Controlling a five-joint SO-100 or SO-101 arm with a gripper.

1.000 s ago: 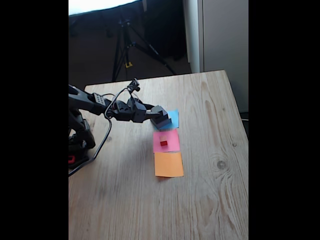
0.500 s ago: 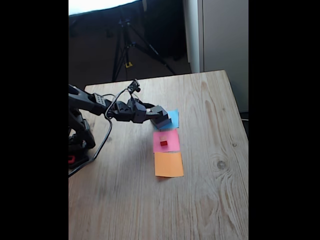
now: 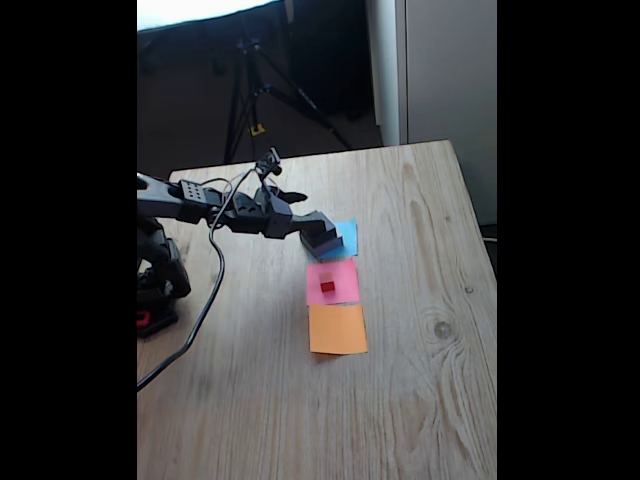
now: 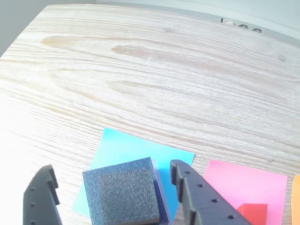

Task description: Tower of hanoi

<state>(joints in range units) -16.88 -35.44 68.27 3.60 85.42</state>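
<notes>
**Over the blue square: letting go of the top block**

Low in the wrist view, the dark grey block (image 4: 123, 192) sits on the blue paper square (image 4: 125, 154), with another layer just showing beneath it. The pincer (image 4: 112, 194) is released, its jaws standing either side of the block without touching. Judged from this, keep the jaws open, then back the hand away. The red cube (image 4: 251, 213) rests on the pink square (image 4: 243, 185), on the wooden tabletop (image 4: 154, 70).

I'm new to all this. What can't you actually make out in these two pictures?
- How many dark blocks are stacked: wrist view's bottom edge cuts them; the hand covers them in the fixed view.
- Whether the fingers touch the block: contact is cut off.
- Red cube: partly cut by the wrist view's edge.
- Orange paper: just a sliver.
</notes>
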